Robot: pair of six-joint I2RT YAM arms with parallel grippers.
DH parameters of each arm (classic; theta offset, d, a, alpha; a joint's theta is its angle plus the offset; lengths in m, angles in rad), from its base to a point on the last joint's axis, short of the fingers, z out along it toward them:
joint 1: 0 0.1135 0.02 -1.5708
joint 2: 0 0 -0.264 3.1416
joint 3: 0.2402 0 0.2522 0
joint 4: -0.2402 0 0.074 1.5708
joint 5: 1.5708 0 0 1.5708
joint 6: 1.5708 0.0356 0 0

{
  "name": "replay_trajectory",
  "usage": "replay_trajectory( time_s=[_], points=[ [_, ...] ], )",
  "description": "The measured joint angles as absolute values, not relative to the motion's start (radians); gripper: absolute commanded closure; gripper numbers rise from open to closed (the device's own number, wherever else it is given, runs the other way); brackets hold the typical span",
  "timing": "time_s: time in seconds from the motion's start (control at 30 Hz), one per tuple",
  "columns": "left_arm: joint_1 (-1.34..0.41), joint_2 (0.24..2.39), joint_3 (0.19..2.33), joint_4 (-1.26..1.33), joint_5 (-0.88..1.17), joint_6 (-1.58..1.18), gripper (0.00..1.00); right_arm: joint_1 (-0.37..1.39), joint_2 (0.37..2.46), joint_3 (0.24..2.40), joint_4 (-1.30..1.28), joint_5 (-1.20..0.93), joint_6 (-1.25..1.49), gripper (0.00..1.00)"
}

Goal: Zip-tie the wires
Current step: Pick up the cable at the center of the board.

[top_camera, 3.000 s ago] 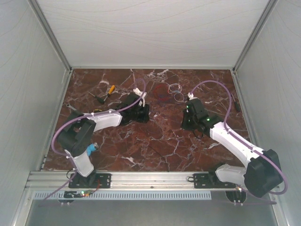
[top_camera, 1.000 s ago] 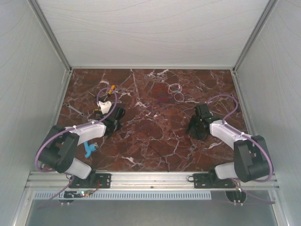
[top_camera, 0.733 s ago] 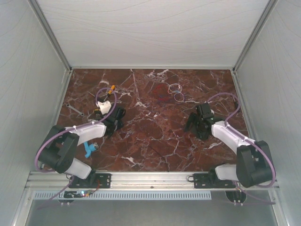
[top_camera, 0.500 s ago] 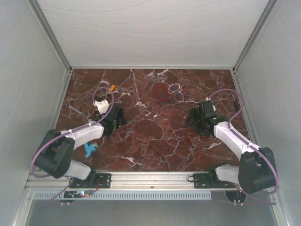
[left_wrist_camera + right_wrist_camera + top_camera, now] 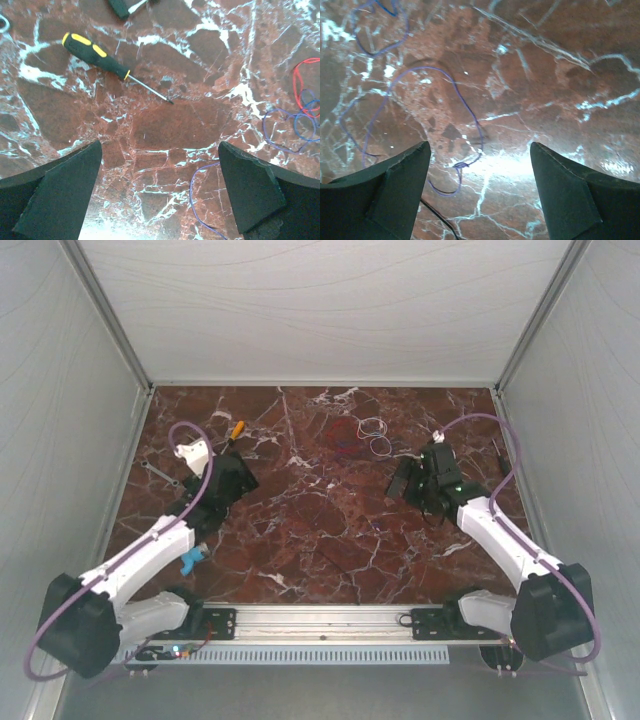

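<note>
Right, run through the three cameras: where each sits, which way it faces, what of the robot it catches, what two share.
Top external: above and behind the bases, looking down on the marble table; both arms, left hand and right hand show.
Left wrist: on the left arm, facing down at the screwdriver and the wires; its two fingers frame the bottom.
Right wrist: on the right arm, facing down at a blue-purple strand; its two fingers show.
Shared: top external and left wrist both show the wires.

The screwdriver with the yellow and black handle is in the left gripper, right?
No. The screwdriver with the yellow and black handle lies on the table, beyond the open, empty left gripper; the left wrist view shows it.
</note>
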State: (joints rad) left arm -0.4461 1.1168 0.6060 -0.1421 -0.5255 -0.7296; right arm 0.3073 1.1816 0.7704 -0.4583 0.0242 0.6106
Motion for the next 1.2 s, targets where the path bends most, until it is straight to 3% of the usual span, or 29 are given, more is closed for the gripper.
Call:
replay_trajectory(
  time_s=[0.2,0.47,0.73,0.93,1.2],
  points=[
    [-0.446,1.003,0.691,-0.223,-0.521,-0.619,0.0,0.343,1.217,0.85,-0.405,-0.005,0.628,0.24],
    [-0.446,0.864,0.834,-0.253,-0.419,-0.294,0.0,0.409,1.42,0.992,-0.301,0.0,0.716,0.31],
    [-0.446,0.828,0.71,-0.179,-0.37,-0.063,0.0,0.444,1.675,1.156,-0.252,0.041,0.796,0.39],
    [-0.446,0.769,0.638,-0.17,-0.29,-0.01,0.0,0.444,1.804,1.218,-0.213,0.075,0.843,0.54],
    [-0.446,0.759,0.638,-0.144,-0.176,0.001,0.0,0.444,1.969,1.311,-0.2,0.083,0.871,0.61]
  ],
)
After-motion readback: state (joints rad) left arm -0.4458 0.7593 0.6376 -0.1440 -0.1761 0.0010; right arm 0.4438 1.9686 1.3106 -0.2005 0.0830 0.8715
